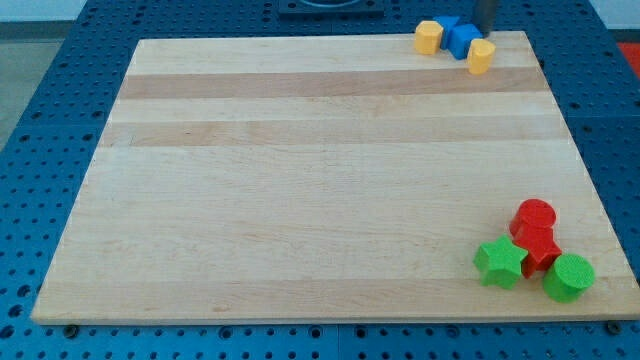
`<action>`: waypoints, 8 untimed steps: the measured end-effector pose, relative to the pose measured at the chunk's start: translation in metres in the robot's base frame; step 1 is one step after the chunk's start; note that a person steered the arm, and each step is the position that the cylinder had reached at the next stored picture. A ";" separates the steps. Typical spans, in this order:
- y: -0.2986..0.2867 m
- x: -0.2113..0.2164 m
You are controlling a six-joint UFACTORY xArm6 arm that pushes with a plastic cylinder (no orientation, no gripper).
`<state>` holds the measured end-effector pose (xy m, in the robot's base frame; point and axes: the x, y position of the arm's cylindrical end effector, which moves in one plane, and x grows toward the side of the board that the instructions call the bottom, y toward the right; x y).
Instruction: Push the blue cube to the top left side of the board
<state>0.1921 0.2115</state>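
Note:
The blue cube [462, 41] sits at the view's top right edge of the wooden board [300, 180], between a yellow block [429, 37] on its left and a second yellow block [481, 56] at its lower right. A second blue piece [449, 24] seems to lie just behind it. My tip [486, 30] comes down from the view's top edge, just right of the blue cube and above the right yellow block. I cannot tell whether it touches either.
At the view's bottom right corner is a cluster: a red cylinder [535, 215], a red block [541, 248], a green star [501, 263] and a green cylinder [568, 278]. A blue pegboard [60, 120] surrounds the board.

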 end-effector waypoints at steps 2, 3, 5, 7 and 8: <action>-0.006 0.003; -0.006 0.023; -0.025 0.052; -0.089 0.073; -0.100 0.095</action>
<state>0.2872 0.1113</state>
